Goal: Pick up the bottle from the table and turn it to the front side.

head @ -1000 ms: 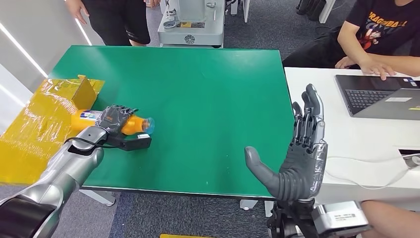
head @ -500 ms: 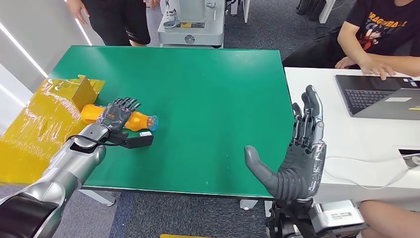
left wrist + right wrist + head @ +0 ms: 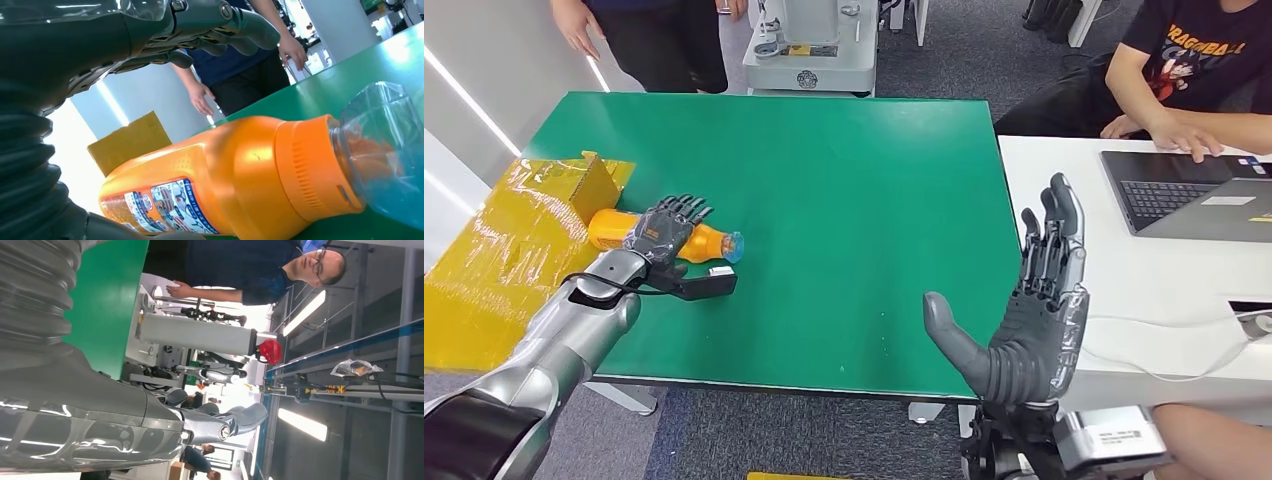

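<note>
Nearest the robot, at the table's front right corner, the right hand [image 3: 1036, 310] stands upright with palm flat and fingers close together, thumb out to the side, holding nothing. On the green table [image 3: 844, 200] toward its left edge, the orange bottle [image 3: 694, 243] lies on its side, its clear cap pointing to the table's middle and its base toward a yellow cardboard box [image 3: 514, 240] that sits just beside it. The left hand [image 3: 659, 235] lies over the bottle's body; in the left wrist view its fingers [image 3: 220, 30] arch above the bottle [image 3: 225, 180] with a gap showing, so no grip is closed on it. That view shows a blue, red and white label [image 3: 165, 205] low on the bottle; its writing is too small to read. To the right, on a white desk [image 3: 1064, 180], an open laptop [image 3: 1194, 195] stands before a seated person [image 3: 1194, 70] whose black shirt reads "DRAGON BALL". Beyond the table's far edge another person [image 3: 654, 40] stands.
</note>
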`<state>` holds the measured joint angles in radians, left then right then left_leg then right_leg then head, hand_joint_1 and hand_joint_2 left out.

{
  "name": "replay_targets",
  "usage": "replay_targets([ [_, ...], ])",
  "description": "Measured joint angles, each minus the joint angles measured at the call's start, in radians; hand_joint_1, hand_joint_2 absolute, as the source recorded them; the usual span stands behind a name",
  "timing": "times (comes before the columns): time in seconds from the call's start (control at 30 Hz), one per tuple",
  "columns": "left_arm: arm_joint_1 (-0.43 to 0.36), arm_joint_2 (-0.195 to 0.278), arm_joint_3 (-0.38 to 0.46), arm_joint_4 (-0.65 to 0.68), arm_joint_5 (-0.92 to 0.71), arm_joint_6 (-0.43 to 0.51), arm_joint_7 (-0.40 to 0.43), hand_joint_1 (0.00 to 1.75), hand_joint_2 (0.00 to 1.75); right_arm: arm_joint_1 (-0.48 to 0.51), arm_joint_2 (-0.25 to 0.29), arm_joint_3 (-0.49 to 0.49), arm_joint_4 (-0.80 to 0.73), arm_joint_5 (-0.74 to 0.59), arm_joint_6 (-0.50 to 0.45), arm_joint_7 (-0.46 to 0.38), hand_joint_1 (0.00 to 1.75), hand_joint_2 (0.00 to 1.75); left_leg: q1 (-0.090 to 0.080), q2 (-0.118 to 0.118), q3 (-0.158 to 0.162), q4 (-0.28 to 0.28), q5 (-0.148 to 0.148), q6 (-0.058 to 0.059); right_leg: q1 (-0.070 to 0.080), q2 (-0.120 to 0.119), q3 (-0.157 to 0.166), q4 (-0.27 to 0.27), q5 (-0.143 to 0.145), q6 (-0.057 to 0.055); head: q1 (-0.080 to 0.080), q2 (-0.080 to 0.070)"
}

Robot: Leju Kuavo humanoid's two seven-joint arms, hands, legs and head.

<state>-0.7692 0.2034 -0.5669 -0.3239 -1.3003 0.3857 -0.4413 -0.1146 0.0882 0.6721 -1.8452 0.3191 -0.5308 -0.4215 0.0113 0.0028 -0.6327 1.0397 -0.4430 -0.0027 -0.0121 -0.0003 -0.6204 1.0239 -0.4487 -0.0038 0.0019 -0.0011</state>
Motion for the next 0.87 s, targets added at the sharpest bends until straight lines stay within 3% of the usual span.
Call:
replay_targets([
  [0.1, 0.005, -0.005, 0.02, -0.001, 0.024, 0.042, -0.039, 0.0, 1.75, 0.003, 0.0, 0.0, 0.0, -0.002, -0.003, -0.006, 0.0, 1.75, 0.0, 0.0, 0.0, 0.0, 0.0, 0.0, 0.0, 0.0, 0.0, 0.0, 0.0, 0.0, 0.0, 0.0],
  [0.23, 0.041, -0.028, 0.072, -0.026, 0.157, 0.143, -0.159, 0.0, 1.75, 0.01, 0.0, 0.0, 0.0, 0.002, -0.007, -0.011, 0.0, 1.75, 0.0, 0.0, 0.0, 0.0, 0.0, 0.0, 0.0, 0.0, 0.0, 0.0, 0.0, 0.0, 0.0, 0.0],
  [0.33, 0.098, -0.055, 0.094, -0.115, 0.4, 0.202, -0.24, 0.0, 1.75, 0.012, 0.0, 0.0, 0.0, 0.005, -0.016, -0.012, 0.0, 1.75, 0.0, 0.0, 0.0, 0.0, 0.0, 0.0, 0.0, -0.001, 0.0, -0.001, 0.0, 0.0, 0.0, 0.0],
  [0.43, 0.168, -0.072, 0.08, -0.281, 0.706, 0.233, -0.256, 0.0, 1.75, 0.012, 0.0, 0.0, 0.0, 0.001, -0.027, -0.012, 0.0, 1.75, 0.0, 0.0, 0.0, 0.0, -0.001, 0.0, 0.0, 0.0, 0.0, -0.001, 0.0, 0.0, 0.0, 0.0],
  [0.63, 0.323, -0.109, 0.074, -0.717, 1.07, 0.163, -0.26, 0.0, 1.75, 0.01, -0.002, 0.006, 0.0, -0.045, -0.043, -0.028, 0.0, 1.75, 0.0, -0.001, 0.0, 0.0, -0.002, 0.0, 0.0, -0.001, 0.001, -0.001, 0.0, 0.0, 0.0, 0.0],
  [0.87, 0.523, -0.217, 0.12, -1.081, 1.438, -0.062, -0.261, 0.0, 1.75, 0.023, -0.006, 0.008, 0.0, -0.088, -0.069, -0.064, 0.0, 1.75, -0.001, 0.0, 0.0, 0.0, -0.003, 0.0, 0.0, 0.0, 0.001, -0.002, -0.001, 0.001, 0.0, 0.0],
])
